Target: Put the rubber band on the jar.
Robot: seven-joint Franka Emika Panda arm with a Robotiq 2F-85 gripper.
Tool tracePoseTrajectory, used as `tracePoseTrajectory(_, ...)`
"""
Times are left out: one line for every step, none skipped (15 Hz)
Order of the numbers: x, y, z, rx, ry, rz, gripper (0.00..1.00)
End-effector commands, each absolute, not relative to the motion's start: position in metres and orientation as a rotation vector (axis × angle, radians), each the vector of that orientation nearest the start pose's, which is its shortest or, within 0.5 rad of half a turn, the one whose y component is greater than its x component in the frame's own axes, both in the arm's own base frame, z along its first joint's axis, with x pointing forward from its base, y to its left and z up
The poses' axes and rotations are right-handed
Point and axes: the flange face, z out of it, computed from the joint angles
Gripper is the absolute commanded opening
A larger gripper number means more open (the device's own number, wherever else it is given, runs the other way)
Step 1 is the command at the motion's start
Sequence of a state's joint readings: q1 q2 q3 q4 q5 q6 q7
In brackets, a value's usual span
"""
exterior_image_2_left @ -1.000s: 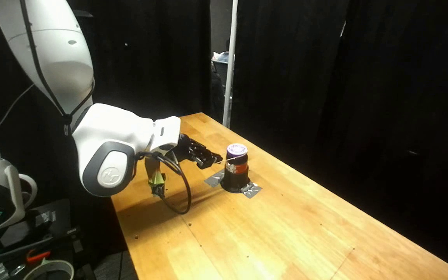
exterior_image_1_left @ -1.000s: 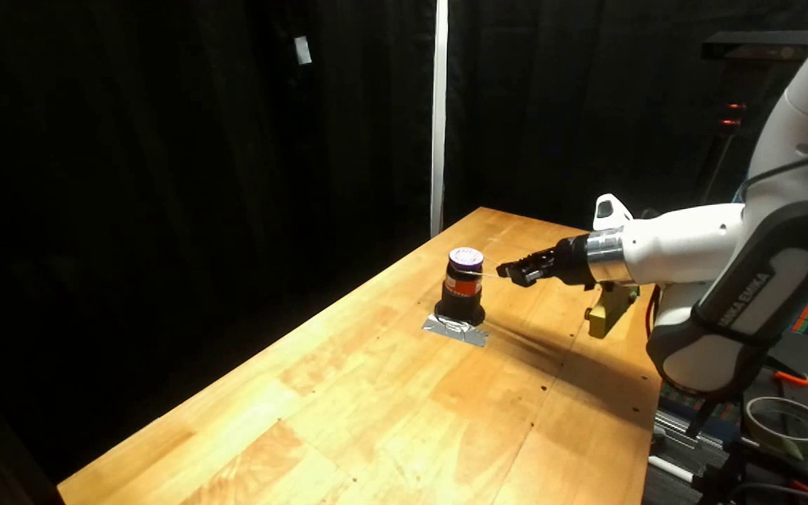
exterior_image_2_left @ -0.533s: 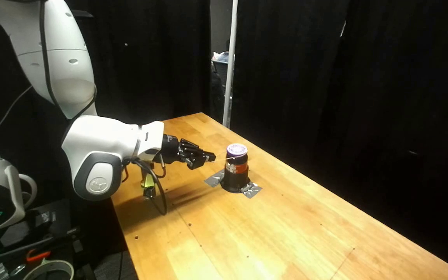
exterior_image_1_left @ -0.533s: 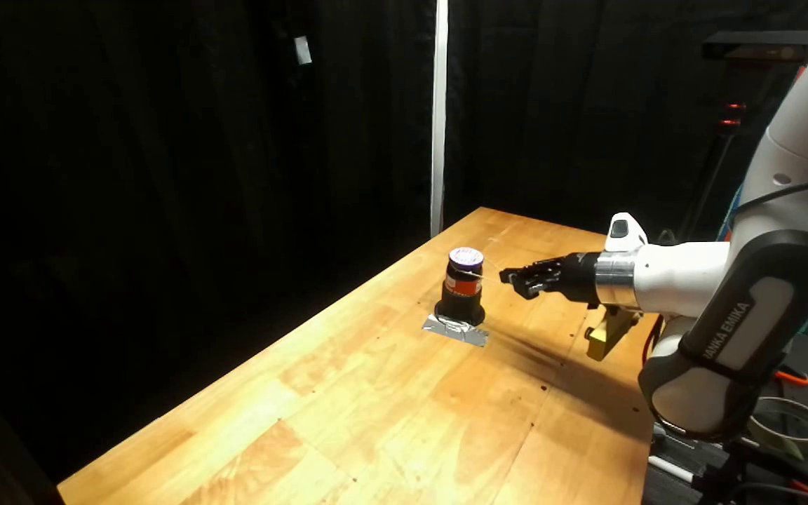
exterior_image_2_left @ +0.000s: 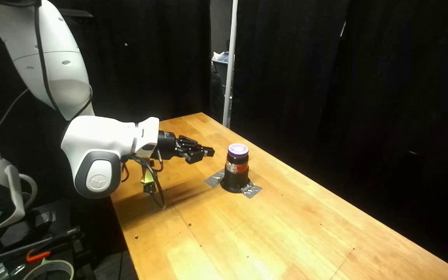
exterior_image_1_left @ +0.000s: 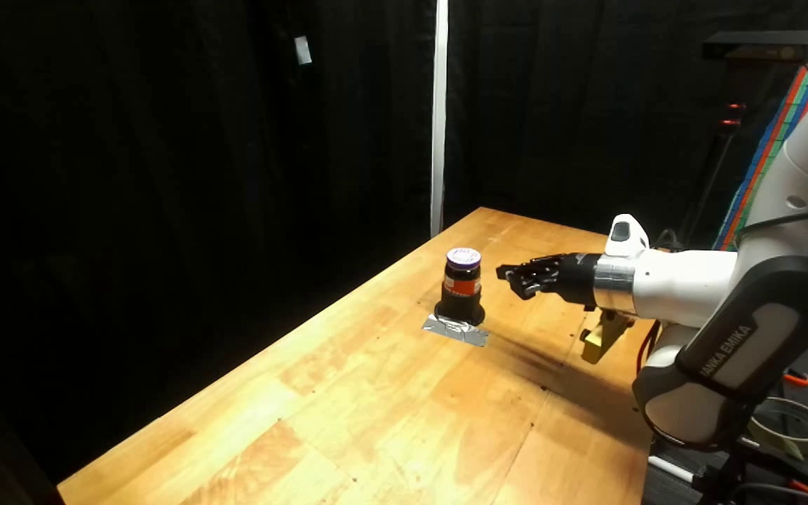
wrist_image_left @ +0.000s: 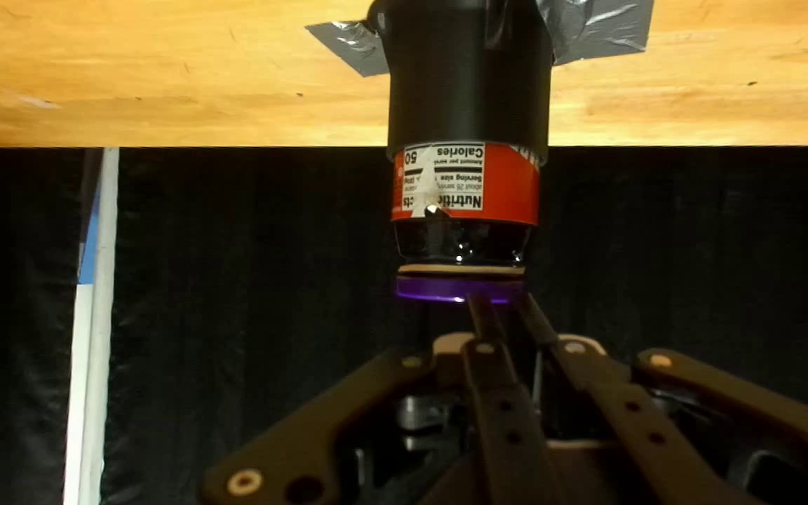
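In both exterior views: upright dark glass jar (exterior_image_1_left: 461,275) with orange-red paper label (exterior_image_2_left: 237,168) and purple lid (exterior_image_2_left: 238,150), seated in black cylindrical holder (exterior_image_2_left: 235,181) on honey-coloured wooden bench (exterior_image_1_left: 376,407). Wrist view: thin tan rubber band (wrist_image_left: 460,269) round jar's neck, at lid's twelve o'clock. In an exterior view: black jointed two-fingered end effector (exterior_image_1_left: 513,281) at jar's three o'clock, near but apart, fingertips (wrist_image_left: 485,320) parted by narrow gap.

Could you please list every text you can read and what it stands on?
"Nutriti...cts": torn label on jar
"about 26 serving": same label
"Serving size": same label
"Amount per servi": same
"Calories": same
"50": same
"ANKA EMIKA": robot arm
Lid and remaining print: too small.
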State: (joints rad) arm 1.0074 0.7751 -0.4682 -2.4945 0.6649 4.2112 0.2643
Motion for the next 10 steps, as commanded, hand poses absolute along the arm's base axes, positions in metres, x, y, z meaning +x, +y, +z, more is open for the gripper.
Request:
tracePoseTrajectory(0.438, 0.141, 0.227, -2.754, 0.034, -1.734, 0.11)
tracePoseTrajectory(0.446, 0.138, 0.231, -2.826, -0.014, -1.639, 0.13)
tracePoseTrajectory(0.453, 0.130, 0.238, -2.875, -0.007, -1.579, 0.37)
tracePoseTrajectory(0.460, 0.122, 0.251, -2.920, 0.018, -1.519, 0.38)
tracePoseTrajectory(0.465, 0.115, 0.265, -2.959, 0.014, -1.452, 0.40)
tracePoseTrajectory(0.473, 0.109, 0.275, -2.990, 0.026, -1.390, 0.47)
tracePoseTrajectory(0.479, 0.101, 0.285, -3.020, 0.035, -1.325, 0.55)
tracePoseTrajectory(0.485, 0.097, 0.292, -3.050, 0.035, -1.266, 0.63)
tracePoseTrajectory(0.492, 0.092, 0.299, -3.075, 0.039, -1.229, 0.70)
tracePoseTrajectory(0.497, 0.085, 0.306, -3.087, 0.046, -1.196, 0.77)
